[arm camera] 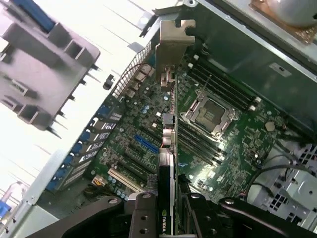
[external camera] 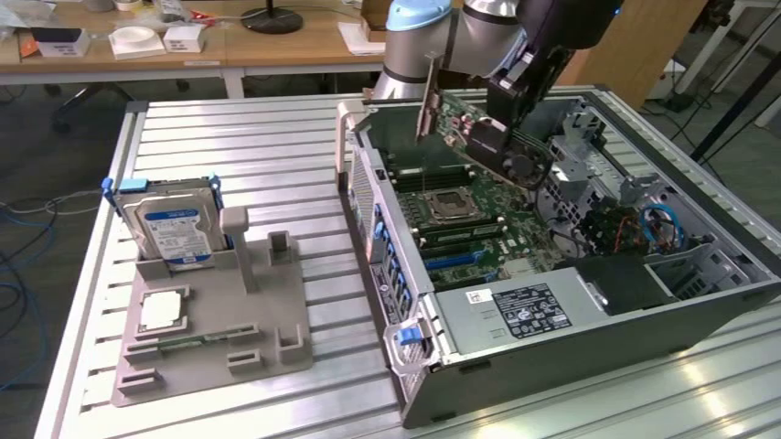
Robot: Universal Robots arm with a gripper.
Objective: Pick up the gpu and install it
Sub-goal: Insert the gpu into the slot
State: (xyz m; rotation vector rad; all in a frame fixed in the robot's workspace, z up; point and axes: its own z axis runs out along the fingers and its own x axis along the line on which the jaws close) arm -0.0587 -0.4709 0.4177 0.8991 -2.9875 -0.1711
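My gripper (external camera: 510, 123) is shut on the gpu (external camera: 478, 135), a thin black and green card with a silvery metal end bracket (external camera: 427, 105). It hangs tilted over the back half of the open computer case (external camera: 573, 311), above the motherboard (external camera: 470, 229). In the wrist view I see the gpu (arm camera: 167, 163) edge-on between my fingers (arm camera: 143, 218), its bracket (arm camera: 171, 47) pointing toward the case's rear wall. The blue expansion slot (arm camera: 146, 144) lies below and beside the card, apart from it.
A grey parts holder (external camera: 201, 320) on the slatted table (external camera: 244, 155) carries a silver hard drive (external camera: 171, 229) with a blue-white label and a small chip tray (external camera: 161, 311). The case holds a power supply (external camera: 518, 311) and cabling (external camera: 653, 229). Desks stand behind.
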